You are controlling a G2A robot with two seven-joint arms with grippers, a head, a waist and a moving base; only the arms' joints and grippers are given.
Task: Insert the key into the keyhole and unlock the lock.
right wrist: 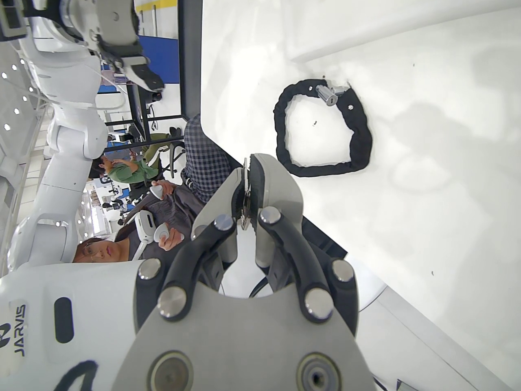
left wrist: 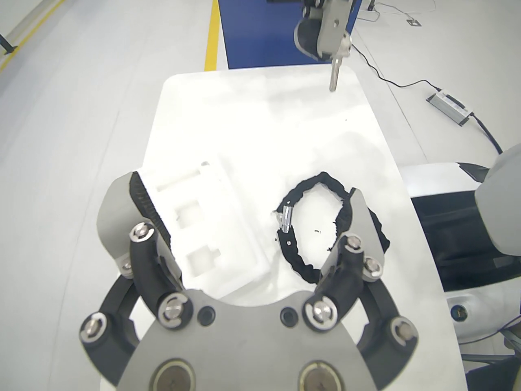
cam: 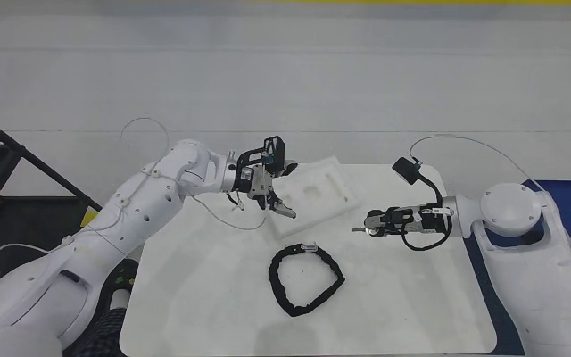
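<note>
A black fabric-covered chain lock (cam: 306, 278) lies in a loop on the white table (cam: 410, 303); its silver cylinder (cam: 309, 247) with the keyhole (right wrist: 331, 101) sits at the loop's far side. My right gripper (cam: 364, 226) hovers to the right of the lock, shut on a silver key (left wrist: 336, 71) whose blade sticks out of the fingers. My left gripper (cam: 278, 207) hangs open above the near corner of the foam tray, up and left of the lock, with the chain lock (left wrist: 325, 225) beyond its fingertips.
A white foam tray (cam: 317, 189) with moulded recesses lies at the table's far edge. A blue cabinet (left wrist: 260, 14) stands past the table's right end. Bare tabletop lies right of and in front of the lock.
</note>
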